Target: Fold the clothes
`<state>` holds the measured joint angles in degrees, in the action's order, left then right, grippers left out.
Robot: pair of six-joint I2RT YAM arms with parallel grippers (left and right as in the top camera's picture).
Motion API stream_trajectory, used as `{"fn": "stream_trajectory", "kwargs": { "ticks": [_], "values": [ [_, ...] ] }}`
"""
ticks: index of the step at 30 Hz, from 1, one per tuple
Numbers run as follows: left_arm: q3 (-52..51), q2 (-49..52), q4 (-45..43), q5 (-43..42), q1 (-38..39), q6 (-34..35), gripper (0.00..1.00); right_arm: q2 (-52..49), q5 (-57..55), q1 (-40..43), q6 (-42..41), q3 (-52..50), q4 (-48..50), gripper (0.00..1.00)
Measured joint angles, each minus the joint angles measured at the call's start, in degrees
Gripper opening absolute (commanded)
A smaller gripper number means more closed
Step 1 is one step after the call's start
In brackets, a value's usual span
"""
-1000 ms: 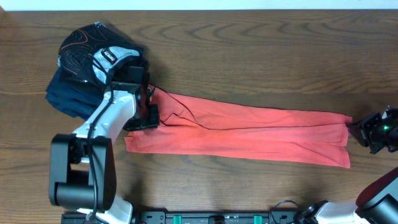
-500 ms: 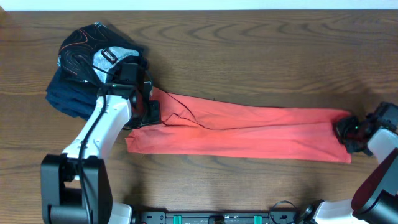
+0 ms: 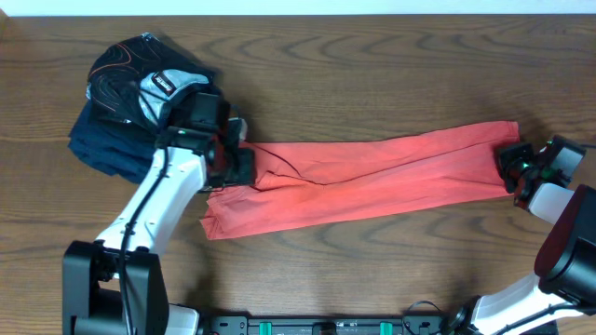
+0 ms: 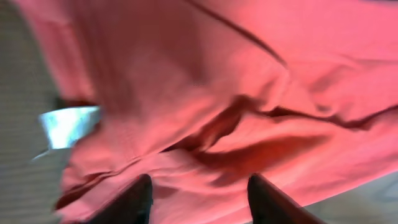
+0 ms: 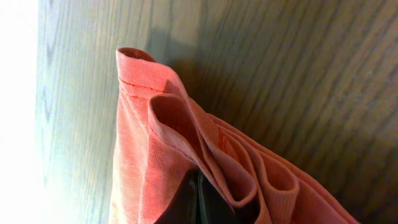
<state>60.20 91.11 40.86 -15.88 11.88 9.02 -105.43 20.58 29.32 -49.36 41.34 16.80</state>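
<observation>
The coral-red T-shirt (image 3: 372, 177) lies as a long narrow band across the table, slanting from front left to back right; its lettering is hidden. My left gripper (image 3: 237, 160) is at the band's back-left corner. In the left wrist view its fingers (image 4: 199, 183) stand wide apart over wrinkled red cloth (image 4: 217, 74). My right gripper (image 3: 510, 169) is at the band's right end. In the right wrist view its fingers (image 5: 198, 186) are pressed together with bunched folds of the shirt's hem (image 5: 161, 143) in them.
A pile of navy and black folded garments with a grey-white patterned piece (image 3: 121, 102) sits at the back left, just behind my left arm. The wooden table (image 3: 372, 74) runs to a pale back edge. A white tag (image 4: 65, 124) shows in the left wrist view.
My right gripper closed in on the shirt's right end and carried it toward the back, so the band now slants. The shirt's left end slid right. My left gripper shifted slightly right and back.
</observation>
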Motion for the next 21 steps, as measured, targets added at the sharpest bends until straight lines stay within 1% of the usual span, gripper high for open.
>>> {"fn": "stream_trajectory", "kwargs": {
  "ticks": [2,4,7,11,12,14,15,17,21],
  "values": [
    [-1.20,0.07,-0.83,1.51,1.68,0.02,0.09,-0.09,2.45,0.98,0.17,0.00,0.46,0.03],
    [-2.99,0.46,-3.02,2.86,3.17,-0.02,0.07,0.09,5.99,2.51,0.37,0.00,0.52,0.02],
    [-5.90,2.49,-7.98,4.11,4.57,-0.07,0.06,1.75,11.17,5.18,0.85,0.00,0.37,0.01],
    [-8.04,7.37,-13.84,4.79,4.76,-0.57,0.06,8.39,17.51,8.15,2.64,0.13,-1.90,0.01],
    [-7.91,7.56,-15.41,5.22,4.68,-0.72,0.06,10.45,18.88,8.52,3.54,0.22,-3.48,0.02],
    [-7.61,8.66,-19.69,6.19,4.57,-1.16,0.06,13.99,21.07,8.50,5.38,0.55,-7.96,0.08],
    [-7.41,9.31,-22.05,6.54,4.39,-1.33,0.06,15.52,22.05,8.48,6.71,0.72,-11.23,0.11],
    [-6.56,10.80,-25.92,7.19,3.61,-1.55,0.06,17.62,23.23,8.48,10.23,0.96,-17.55,0.13],
    [-4.81,12.46,-27.85,7.76,1.97,-1.57,0.07,17.92,20.55,8.48,17.77,0.98,-27.96,0.16]
  ]
}}
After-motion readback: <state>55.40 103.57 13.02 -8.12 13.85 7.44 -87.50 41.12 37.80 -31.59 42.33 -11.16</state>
